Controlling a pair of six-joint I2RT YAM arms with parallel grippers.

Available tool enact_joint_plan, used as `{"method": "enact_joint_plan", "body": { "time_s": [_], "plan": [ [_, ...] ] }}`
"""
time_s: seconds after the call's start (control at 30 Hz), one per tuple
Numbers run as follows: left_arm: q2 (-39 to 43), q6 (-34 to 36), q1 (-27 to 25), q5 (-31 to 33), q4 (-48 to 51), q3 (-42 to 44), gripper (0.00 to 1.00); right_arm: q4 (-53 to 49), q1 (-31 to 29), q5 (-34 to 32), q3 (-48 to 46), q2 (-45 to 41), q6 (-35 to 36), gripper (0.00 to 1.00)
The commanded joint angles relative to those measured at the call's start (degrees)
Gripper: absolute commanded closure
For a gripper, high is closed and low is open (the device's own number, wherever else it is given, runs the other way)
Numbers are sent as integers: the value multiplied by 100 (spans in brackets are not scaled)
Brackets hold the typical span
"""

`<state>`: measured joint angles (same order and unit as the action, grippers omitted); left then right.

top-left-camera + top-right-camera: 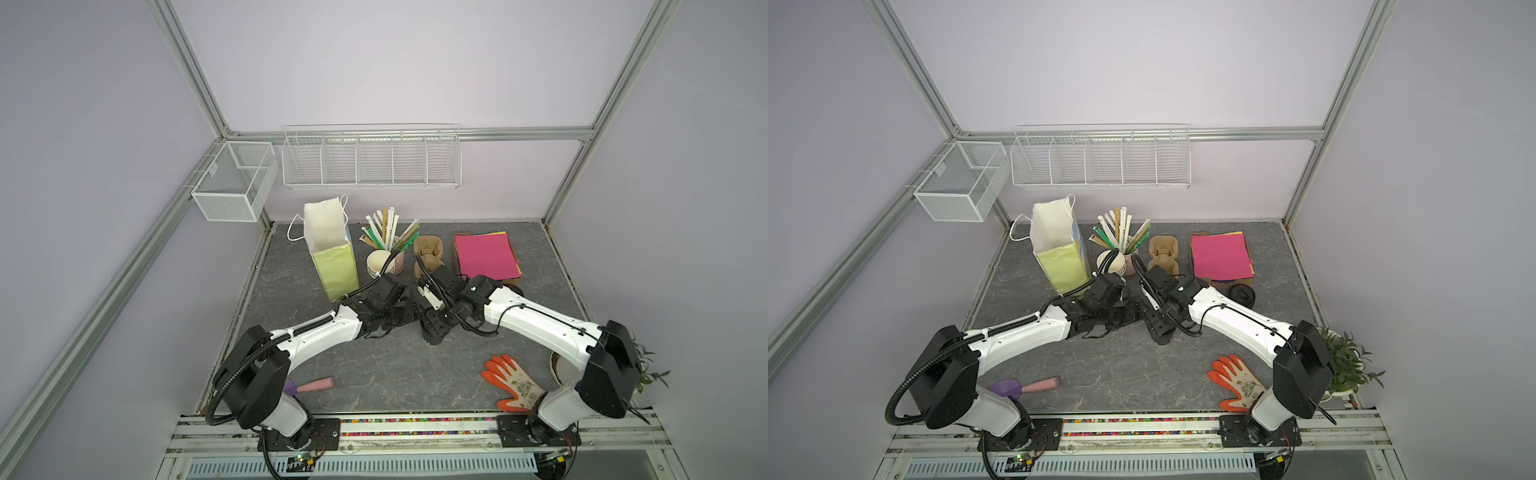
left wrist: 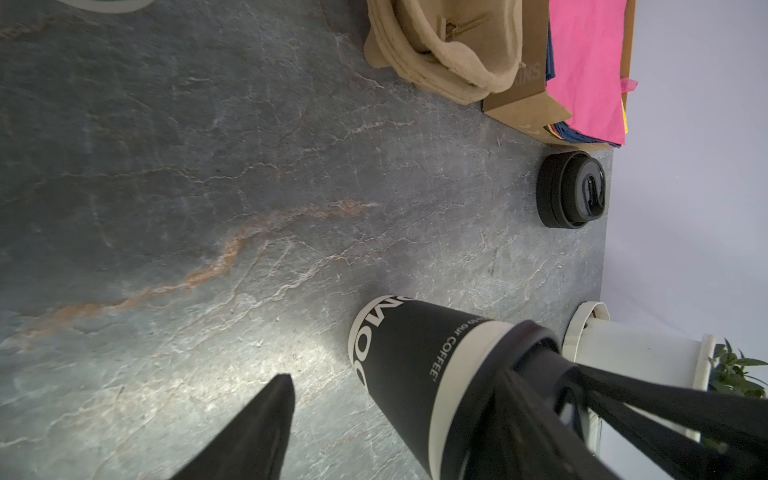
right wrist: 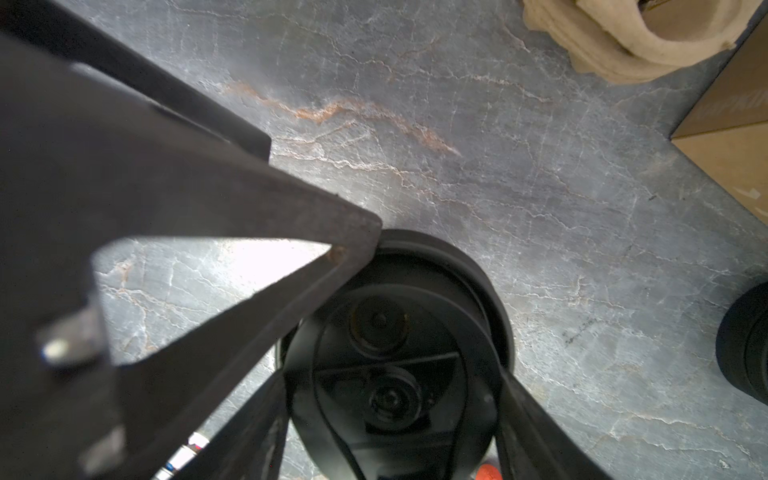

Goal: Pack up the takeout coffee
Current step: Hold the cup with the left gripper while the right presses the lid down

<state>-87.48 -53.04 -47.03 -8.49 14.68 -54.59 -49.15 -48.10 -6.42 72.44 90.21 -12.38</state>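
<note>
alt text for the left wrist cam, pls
A black coffee cup with white lettering stands on the grey table inside the open left gripper, with the right gripper on its lid. Beyond lie pulp trays, a box of pink paper, a short black lidded item and a white pot.

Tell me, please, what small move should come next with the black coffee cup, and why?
Probably the left gripper should close on the cup. One of its fingers stands apart from the cup, while the right gripper clasps the lid from both sides. The bag stands on the left arm's side, so a handover seems likely.
</note>
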Motion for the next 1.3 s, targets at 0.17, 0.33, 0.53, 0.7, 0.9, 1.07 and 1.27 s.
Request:
{"method": "enact_joint_plan", "body": {
  "time_s": [0.17,0.33,0.53,0.7,0.9,1.07,1.27],
  "plan": [
    [-255,-5,-108,11,170,413,35,-809,-78,694,-519,430,-64,27],
    [-191,95,-107,184,440,391,39,-846,-79,696,-503,370,-88,26],
    [127,104,-112,428,699,337,39,-819,-78,783,-494,313,-98,26],
    [433,2,-113,427,626,378,32,-818,-70,789,-494,328,-81,26],
    [400,-116,-111,62,229,453,31,-796,-71,866,-503,353,-67,26],
    [468,-196,-107,-113,-108,508,29,-767,-73,880,-560,341,-73,26],
    [787,-200,-106,28,-86,497,27,-757,-69,880,-591,332,-63,26]
  ]
}}
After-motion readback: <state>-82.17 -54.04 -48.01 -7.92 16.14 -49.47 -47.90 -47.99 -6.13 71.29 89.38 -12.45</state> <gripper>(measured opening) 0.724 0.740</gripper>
